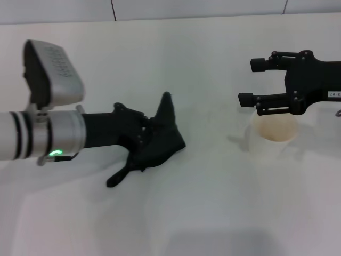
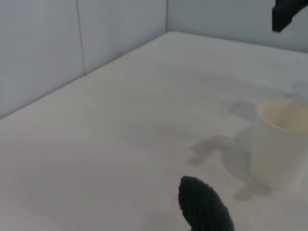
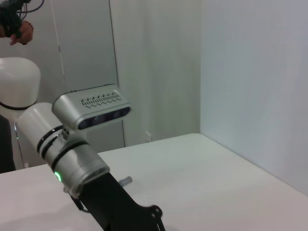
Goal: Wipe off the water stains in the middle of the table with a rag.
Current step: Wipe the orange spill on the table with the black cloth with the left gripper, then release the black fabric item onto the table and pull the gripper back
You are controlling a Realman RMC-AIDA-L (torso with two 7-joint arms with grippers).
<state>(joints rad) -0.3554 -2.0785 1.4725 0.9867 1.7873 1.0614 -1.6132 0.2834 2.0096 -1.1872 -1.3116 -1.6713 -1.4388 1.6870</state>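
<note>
Your left gripper (image 1: 143, 140) has its jaws clamped on the rag (image 1: 162, 140), held above the table (image 1: 213, 213). No stain shows clearly; the middle lies toward your right. The right gripper (image 1: 253, 82) hangs open-jawed above the cup (image 1: 274, 133).

The left gripper's (image 1: 152, 130) fingers are buried in the rag (image 1: 160, 140), so their grip cannot be seen. The left wrist view shows only the rag's tip. The cup (image 1: 273, 137) sits partly behind the right gripper (image 1: 249, 81).

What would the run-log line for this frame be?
left gripper: shut on rag, above table | right gripper: open, above cup | water stains: none seen
</note>
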